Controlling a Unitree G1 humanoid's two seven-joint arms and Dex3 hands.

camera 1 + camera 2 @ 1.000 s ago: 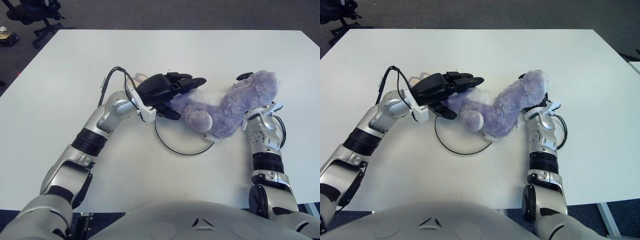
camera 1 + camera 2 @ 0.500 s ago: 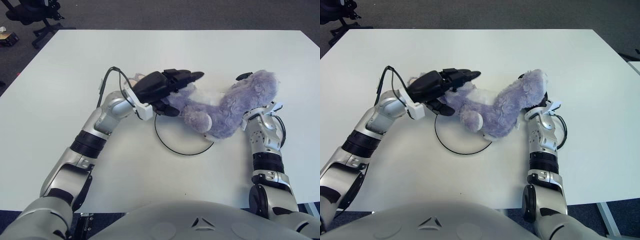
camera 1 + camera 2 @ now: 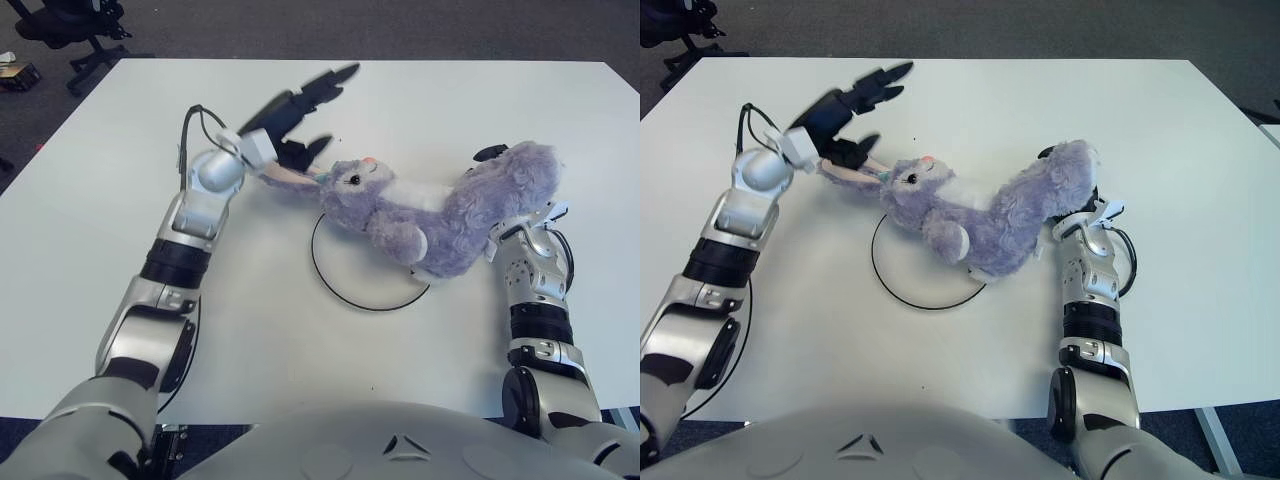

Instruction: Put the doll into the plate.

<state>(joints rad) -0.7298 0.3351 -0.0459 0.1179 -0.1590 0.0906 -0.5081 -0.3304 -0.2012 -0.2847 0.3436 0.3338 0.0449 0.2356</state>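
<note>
Your right hand (image 3: pixel 497 160) is almost wholly hidden behind the doll (image 3: pixel 430 210), grip unreadable, while the doll sprawls across the plate (image 3: pixel 340 285)'s far rim, ears just beside your spread, empty left hand (image 3: pixel 295 115).

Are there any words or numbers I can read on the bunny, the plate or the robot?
None: no words, numbers, labels or signs can be read anywhere.
The purple bunny shows only plain fur.
The plate is white with a dark rim, no print.
The left hand, the right hand and the table carry no readable marks.
</note>
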